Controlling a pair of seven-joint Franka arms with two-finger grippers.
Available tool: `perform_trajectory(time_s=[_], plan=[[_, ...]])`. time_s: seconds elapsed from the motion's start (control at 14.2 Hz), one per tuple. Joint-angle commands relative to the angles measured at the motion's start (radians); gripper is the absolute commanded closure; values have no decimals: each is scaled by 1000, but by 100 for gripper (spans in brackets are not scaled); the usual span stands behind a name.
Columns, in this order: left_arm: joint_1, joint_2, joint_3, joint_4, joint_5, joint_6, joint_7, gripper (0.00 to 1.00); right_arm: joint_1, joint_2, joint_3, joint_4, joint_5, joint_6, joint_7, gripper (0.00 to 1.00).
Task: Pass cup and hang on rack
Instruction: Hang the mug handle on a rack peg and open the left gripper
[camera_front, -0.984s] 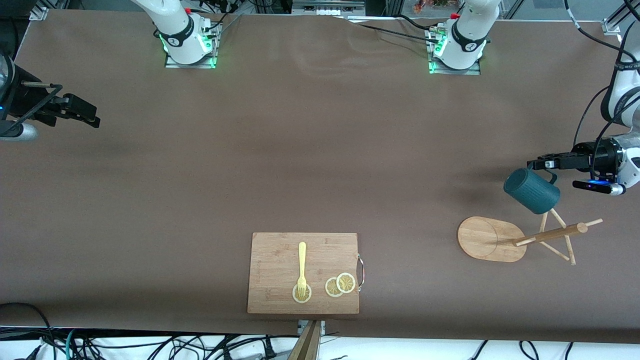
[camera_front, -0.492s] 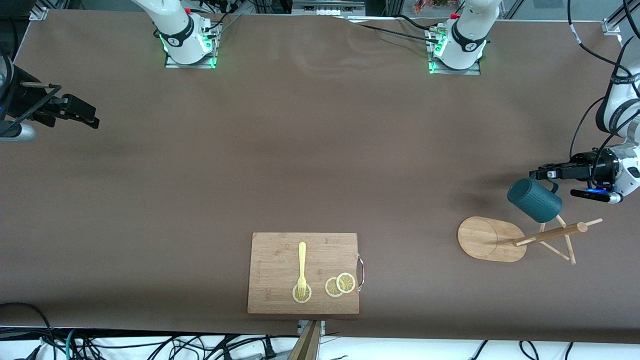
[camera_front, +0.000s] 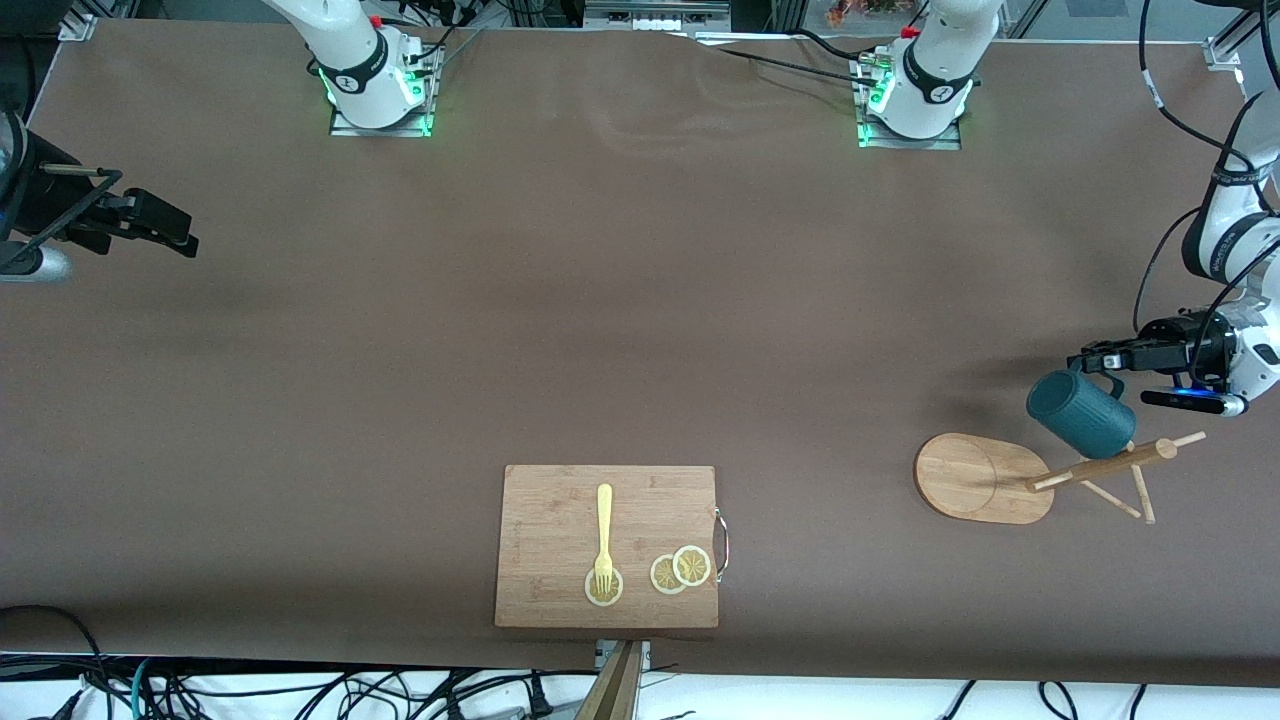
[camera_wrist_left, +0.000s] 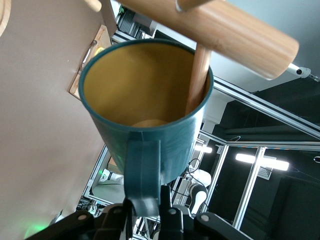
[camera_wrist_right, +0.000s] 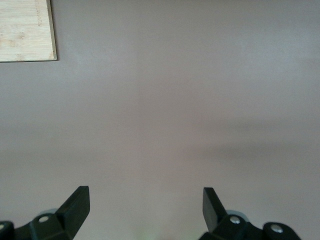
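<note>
The brown table (camera_front: 640, 330) holds a wooden cutting board (camera_front: 560, 500) with a yellow fork (camera_front: 603, 535) and lemon slices (camera_front: 681, 569); the rack (camera_front: 985, 477) stands at the left arm's end of the table; the teal cup (camera_front: 1078, 415) hangs in the air over the rack, tipped, with a peg (camera_wrist_left: 199, 80) poking into its mouth; the left end effector (camera_front: 1092, 360) is clamped on the cup's handle; the right end effector (camera_wrist_right: 146, 202) waits, fingers apart, over bare table. The peg is inside the cup, not through the handle; letting go now could make the cup slip off and fall.
</note>
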Motion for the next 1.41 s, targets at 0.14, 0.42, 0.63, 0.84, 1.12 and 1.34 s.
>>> perform_trajectory(time_s=[0.14,0.42,0.63,0.84,1.12,1.34], plan=[[2,65,-4,41,-60,10,7,92,-4,-4,1,9,-3,-1,0,0],[0,68,2,63,-57,11,31,0,-3,-4,3,7,-1,-1,0,0],[-4,65,26,89,-31,10,56,0,-3,-4,3,7,-1,-1,0,0],[5,36,33,98,36,-4,56,0,0,-2,3,7,-1,-1,0,0],[13,-30,40,120,186,-45,53,0,3,1,4,7,-1,-1,0,0],[23,-79,43,120,263,-76,48,0,0,1,3,7,-1,-1,0,0]])
